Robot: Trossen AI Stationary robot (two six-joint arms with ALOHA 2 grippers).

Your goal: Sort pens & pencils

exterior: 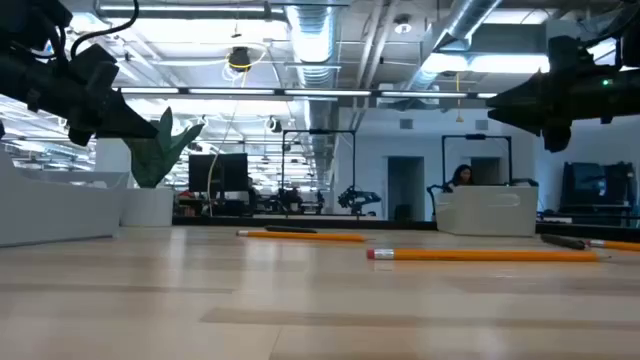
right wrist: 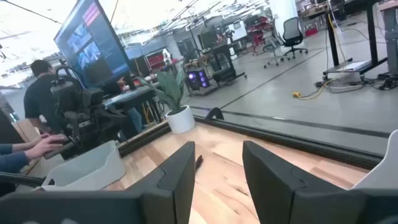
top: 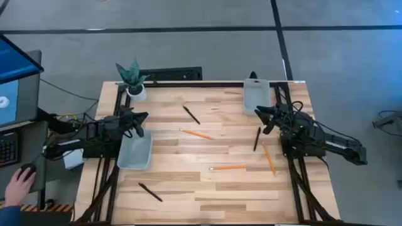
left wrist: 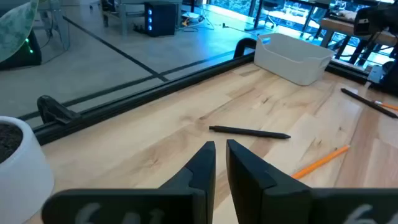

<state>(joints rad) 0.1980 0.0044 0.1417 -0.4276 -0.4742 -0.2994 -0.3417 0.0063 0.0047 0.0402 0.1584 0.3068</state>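
Hovering apart, both grippers [top: 139, 117] [top: 260, 112] (empty) near bins.

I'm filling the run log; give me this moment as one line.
left claw: shut, empty, above left bin | right claw: open, empty, near right bin | pens, pencils: on table, unsorted

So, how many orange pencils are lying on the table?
3 pencils: one near the table's middle, one nearer the front, one on the right, beside the right arm. None seems hidden.
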